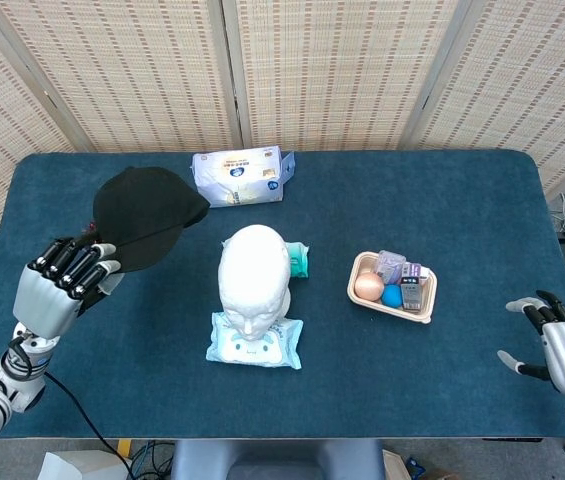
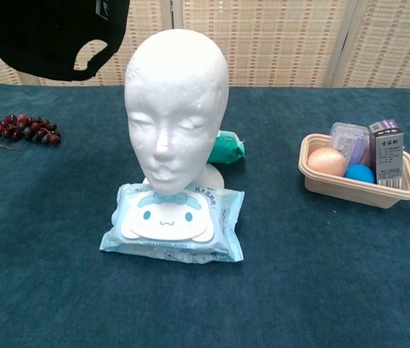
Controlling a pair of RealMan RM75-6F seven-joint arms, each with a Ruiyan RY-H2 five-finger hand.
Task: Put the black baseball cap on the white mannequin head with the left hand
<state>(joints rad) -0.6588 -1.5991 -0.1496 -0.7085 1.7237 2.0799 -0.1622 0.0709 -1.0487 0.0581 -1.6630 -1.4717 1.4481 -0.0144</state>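
Left hand [image 1: 62, 285] near table's [image 1: 462, 200] left edge gripping black baseball cap [image 1: 147, 215], held up just left of white mannequin head [image 1: 253, 272] mid-table; right hand [image 1: 562, 345] at right edge, fingers apart, w/ nothing held.

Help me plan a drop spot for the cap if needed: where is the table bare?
Bare: the table right of the tray, and the front strip before the wipes pack. Crowded: around the mannequin head, with the green packet and tissue pack behind it.
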